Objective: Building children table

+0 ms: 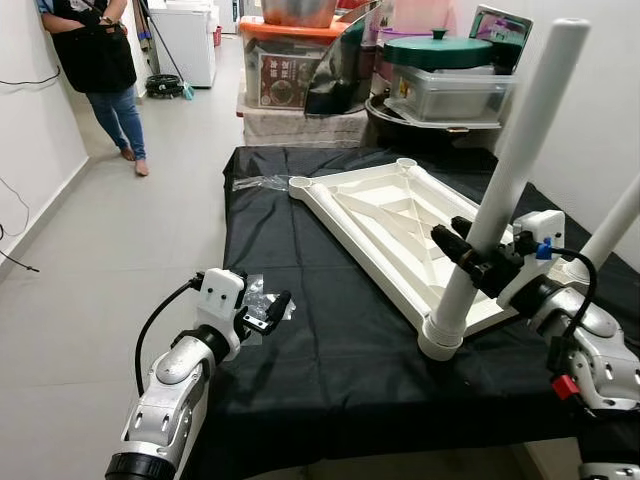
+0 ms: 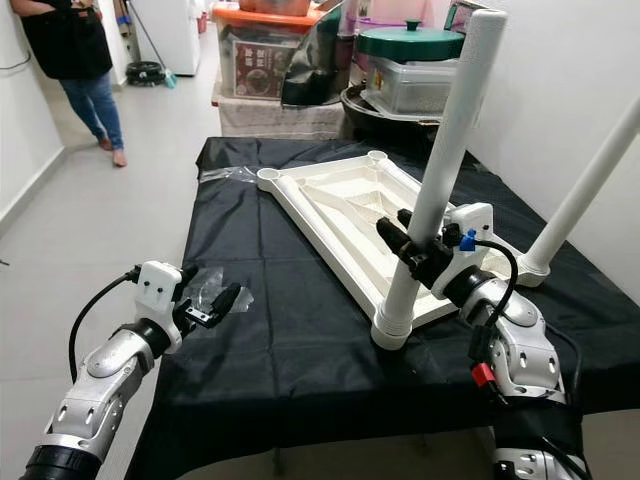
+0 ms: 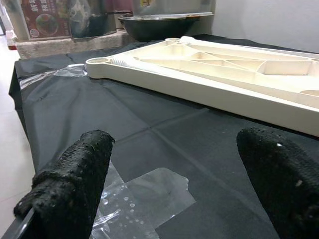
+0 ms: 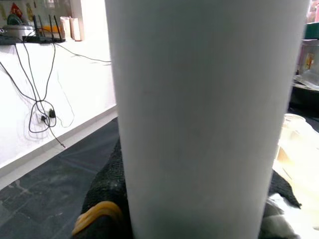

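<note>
Black cloth covers the counter (image 1: 330,370), which stands in a tiled room with stacked storage bins beyond its far edge and a person (image 1: 100,70) on the floor well off to the left. Left eye view: the white tabletop (image 1: 385,225) lies underside up across the counter's middle, so that its corner sockets face upward to take legs; one leg (image 1: 500,185) stands in the near corner socket, another leg (image 1: 615,225) rises at the right edge. Right eye view: the right gripper (image 2: 418,252) has its fingers closed around the near leg low on its shaft, probably to steady or seat it in the socket. The left gripper (image 2: 222,302) hovers at the near left edge over clear tape stuck to the cloth. Left wrist view: its fingers (image 3: 75,184) are spread wide and hold nothing, the tape lying just beneath. Right wrist view: the leg's white shaft sits pressed between the dark pads.
</note>
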Controlling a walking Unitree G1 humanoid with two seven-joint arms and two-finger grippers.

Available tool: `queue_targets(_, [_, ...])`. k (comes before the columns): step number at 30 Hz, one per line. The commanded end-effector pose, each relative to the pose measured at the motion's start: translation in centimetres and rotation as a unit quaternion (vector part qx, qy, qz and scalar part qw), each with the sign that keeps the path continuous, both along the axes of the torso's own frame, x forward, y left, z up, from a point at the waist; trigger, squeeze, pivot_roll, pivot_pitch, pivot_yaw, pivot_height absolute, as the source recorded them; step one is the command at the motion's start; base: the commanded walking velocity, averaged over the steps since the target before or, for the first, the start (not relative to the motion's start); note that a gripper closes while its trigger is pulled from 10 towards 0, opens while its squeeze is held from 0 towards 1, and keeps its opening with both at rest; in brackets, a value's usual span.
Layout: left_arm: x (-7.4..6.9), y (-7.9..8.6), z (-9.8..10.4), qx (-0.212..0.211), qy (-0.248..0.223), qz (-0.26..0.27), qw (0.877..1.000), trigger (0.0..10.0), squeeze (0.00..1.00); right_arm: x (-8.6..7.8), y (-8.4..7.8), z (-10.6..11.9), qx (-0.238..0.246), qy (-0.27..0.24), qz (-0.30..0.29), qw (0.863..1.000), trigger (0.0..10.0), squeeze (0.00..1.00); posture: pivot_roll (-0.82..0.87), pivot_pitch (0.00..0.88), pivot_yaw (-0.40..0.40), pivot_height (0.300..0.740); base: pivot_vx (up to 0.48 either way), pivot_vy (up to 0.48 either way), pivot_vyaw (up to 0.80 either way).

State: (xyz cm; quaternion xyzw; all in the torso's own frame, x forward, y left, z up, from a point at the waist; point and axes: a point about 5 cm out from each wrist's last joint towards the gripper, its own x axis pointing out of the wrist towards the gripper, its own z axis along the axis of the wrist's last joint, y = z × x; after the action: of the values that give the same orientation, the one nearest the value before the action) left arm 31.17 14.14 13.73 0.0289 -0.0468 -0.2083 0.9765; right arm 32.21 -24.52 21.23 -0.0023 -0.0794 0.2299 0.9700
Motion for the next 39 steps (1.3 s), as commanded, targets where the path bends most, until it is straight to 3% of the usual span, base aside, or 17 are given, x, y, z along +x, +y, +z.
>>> queue_targets(1, [-0.1, -0.1, -0.2, 0.009, 0.002, -0.005, 1.0, 10.0, 0.0, 0.0, 0.1, -1.0, -0.003, 0.02, -0.011, 1.0, 0.0, 0.0, 0.02, 0.0, -0.062, 0.74, 0.0, 0.0, 0.0])
queue_targets(5, [-0.2, -0.1, -0.2, 0.009, 0.003, -0.006, 1.0, 10.0, 0.0, 0.0, 0.3, -1.7, 0.005, 0.032, -0.026, 0.999, 0.0, 0.0, 0.02, 0.0, -0.062, 0.74, 0.0, 0.0, 0.0])
queue_targets(10, [-0.2, 0.0, -0.3, 0.009, 0.003, -0.004, 1.0, 10.0, 0.0, 0.2, 0.7, -3.0, 0.019, 0.067, -0.097, 0.993, 0.0, 0.0, 0.02, 0.0, -0.065, 0.74, 0.0, 0.0, 0.0])
queue_targets(18, [-0.2, 0.0, -0.3, 0.008, 0.003, -0.001, 1.0, 10.0, 0.0, -0.3, 3.2, -4.7, 0.03, 0.087, -0.184, 0.979, 0.0, 0.0, 0.02, 0.0, -0.068, 0.74, 0.0, 0.0, 0.0])
queue_targets(20, [-0.2, 0.0, -0.4, 0.008, 0.003, 0.0, 1.0, 10.0, 0.0, -0.6, 4.6, -5.6, 0.024, 0.097, -0.224, 0.969, 0.0, 0.0, 0.02, 0.0, -0.069, 0.74, 0.0, 0.0, 0.0])
queue_targets(27, [-0.2, 0.0, -0.4, 0.007, 0.003, 0.001, 1.0, 10.0, 0.0, -0.6, 6.4, -7.2, -0.004, 0.145, -0.287, 0.947, 0.0, 0.0, 0.01, 0.0, -0.072, 0.74, 0.0, 0.0, 0.0])
queue_targets(33, [-0.2, -0.1, -0.4, 0.006, 0.004, 0.001, 1.0, 10.0, 0.0, -0.1, 6.7, -7.9, 0.013, 0.183, -0.329, 0.926, 0.0, 0.0, 0.02, 0.0, -0.082, 0.74, 0.0, 0.0, 0.0])
queue_targets(35, [-0.3, -0.2, -0.5, 0.005, 0.006, 0.003, 1.0, 10.0, 0.0, 0.2, 6.7, -7.9, 0.025, 0.191, -0.371, 0.908, 0.0, 0.0, 0.02, 0.0, -0.086, 0.74, 0.0, 0.0, 0.0])
queue_targets(39, [-0.3, -0.2, -0.6, 0.005, 0.006, 0.004, 1.0, 10.0, 0.0, 0.2, 6.5, -7.8, 0.035, 0.187, -0.387, 0.902, 0.0, 0.0, 0.02, 0.0, -0.086, 0.74, 0.0, 0.0, 0.0])
